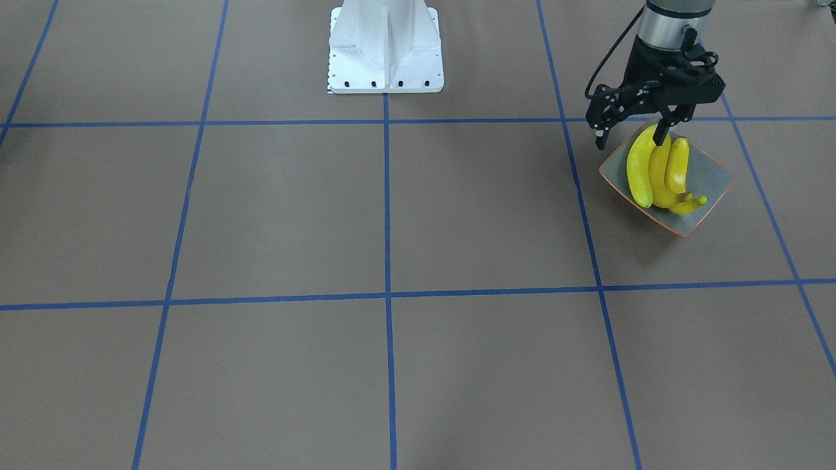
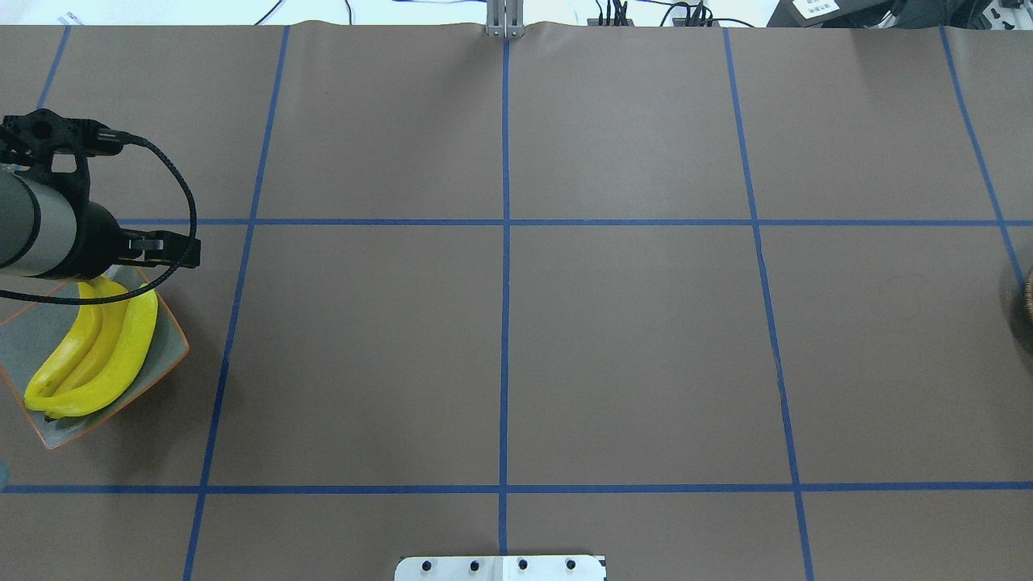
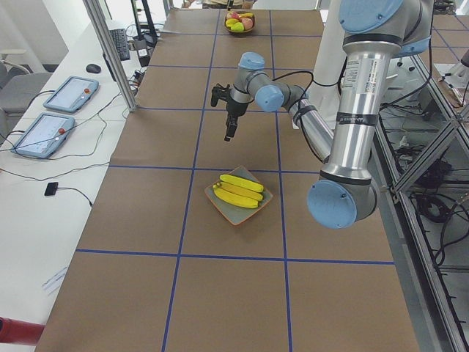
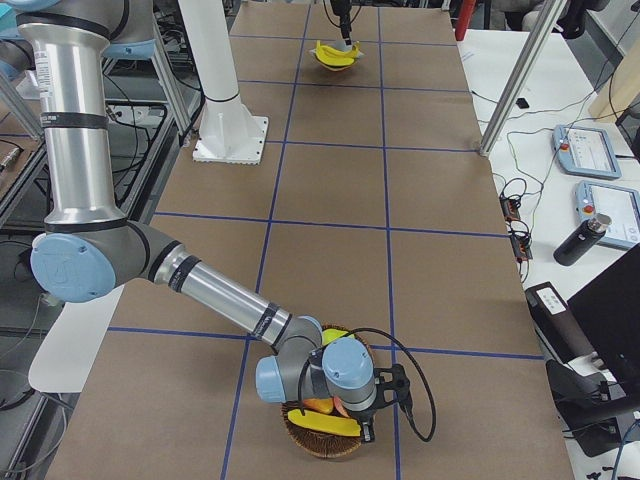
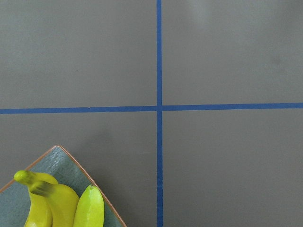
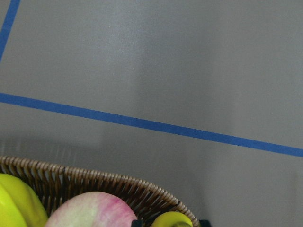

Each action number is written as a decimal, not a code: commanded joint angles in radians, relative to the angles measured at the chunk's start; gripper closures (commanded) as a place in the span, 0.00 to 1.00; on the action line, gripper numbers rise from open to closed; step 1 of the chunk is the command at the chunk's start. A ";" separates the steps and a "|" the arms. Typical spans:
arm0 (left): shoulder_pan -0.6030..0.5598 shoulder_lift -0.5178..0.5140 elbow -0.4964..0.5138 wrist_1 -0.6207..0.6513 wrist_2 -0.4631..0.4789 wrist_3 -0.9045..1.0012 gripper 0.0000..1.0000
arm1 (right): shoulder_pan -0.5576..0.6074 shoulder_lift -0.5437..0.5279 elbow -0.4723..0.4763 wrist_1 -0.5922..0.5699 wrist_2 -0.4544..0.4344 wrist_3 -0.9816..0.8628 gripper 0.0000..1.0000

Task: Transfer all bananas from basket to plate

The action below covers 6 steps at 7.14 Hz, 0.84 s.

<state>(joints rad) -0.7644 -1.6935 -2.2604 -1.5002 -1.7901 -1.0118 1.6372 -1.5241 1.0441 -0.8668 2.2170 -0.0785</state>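
Note:
Three yellow bananas (image 1: 653, 173) lie side by side on the grey-green plate (image 1: 712, 166) with the orange rim; they also show in the overhead view (image 2: 101, 347) and the left wrist view (image 5: 52, 203). My left gripper (image 1: 631, 137) hangs well above the plate's robot-side end, open and empty. A fourth banana (image 4: 322, 426) lies in the wicker basket (image 4: 320, 445). My right gripper (image 4: 342, 408) reaches down into the basket right at that banana. It is part open. The right wrist view shows a yellow banana end (image 6: 173, 220) inside the basket rim (image 6: 94, 182).
A pink-and-green apple (image 6: 90, 210) and other fruit lie in the basket. The white robot pedestal (image 1: 385, 49) stands at the table's middle, on the robot's side. Blue tape lines grid the brown table. Tablets (image 3: 69, 92) and a bottle (image 4: 572, 243) sit off the table.

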 commanded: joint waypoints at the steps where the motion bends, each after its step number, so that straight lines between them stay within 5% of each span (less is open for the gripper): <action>1: 0.001 0.000 0.001 0.000 0.000 -0.001 0.00 | 0.000 0.005 0.001 0.000 0.000 0.000 0.51; 3: 0.001 0.000 0.001 0.000 0.000 -0.001 0.00 | 0.000 0.005 -0.004 0.000 -0.003 -0.001 0.60; 4: 0.001 0.000 0.001 0.000 0.000 -0.001 0.00 | 0.001 0.001 -0.002 0.002 -0.005 -0.004 1.00; 6: 0.001 0.000 0.002 0.000 0.000 -0.001 0.00 | 0.001 -0.004 0.011 0.005 -0.008 -0.009 1.00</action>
<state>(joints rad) -0.7639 -1.6942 -2.2586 -1.5002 -1.7902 -1.0124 1.6381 -1.5256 1.0476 -0.8641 2.2110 -0.0840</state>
